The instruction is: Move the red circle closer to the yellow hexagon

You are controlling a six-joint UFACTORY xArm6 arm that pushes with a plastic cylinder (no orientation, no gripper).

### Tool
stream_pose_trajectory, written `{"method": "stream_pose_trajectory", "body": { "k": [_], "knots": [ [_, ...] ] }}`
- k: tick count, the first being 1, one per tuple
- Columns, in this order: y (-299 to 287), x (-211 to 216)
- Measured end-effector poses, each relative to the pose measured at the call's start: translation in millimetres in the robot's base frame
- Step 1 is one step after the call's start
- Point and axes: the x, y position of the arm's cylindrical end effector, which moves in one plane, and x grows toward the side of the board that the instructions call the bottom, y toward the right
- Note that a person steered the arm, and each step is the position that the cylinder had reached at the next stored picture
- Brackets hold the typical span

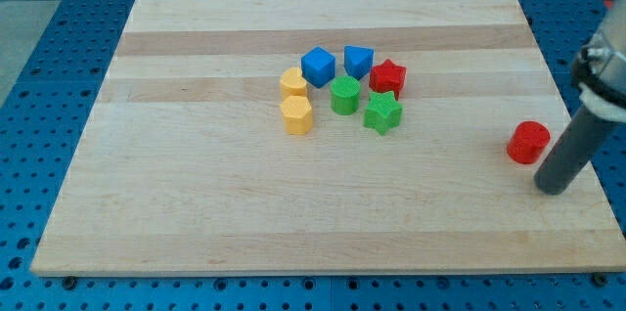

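Observation:
The red circle (528, 142) is a short red cylinder lying alone on the wooden board (196, 203) at the view's right. The yellow hexagon (297, 113) lies near the board's middle, at the left of a cluster of blocks. My tip (551, 190) rests on the board just below and to the right of the red circle, a small gap apart from it. The rod slants up to the view's right.
The cluster holds a second yellow block (292, 83) above the hexagon, a blue cube (318, 66), a second blue block (358, 60), a red star (388, 77), a green cylinder (344, 95) and a green star (382, 112).

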Motion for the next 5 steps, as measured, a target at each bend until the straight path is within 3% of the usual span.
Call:
{"method": "stream_pose_trajectory", "body": {
  "k": [2, 5],
  "knots": [
    [22.6, -32.5],
    [6.9, -49.2]
  ]
}}
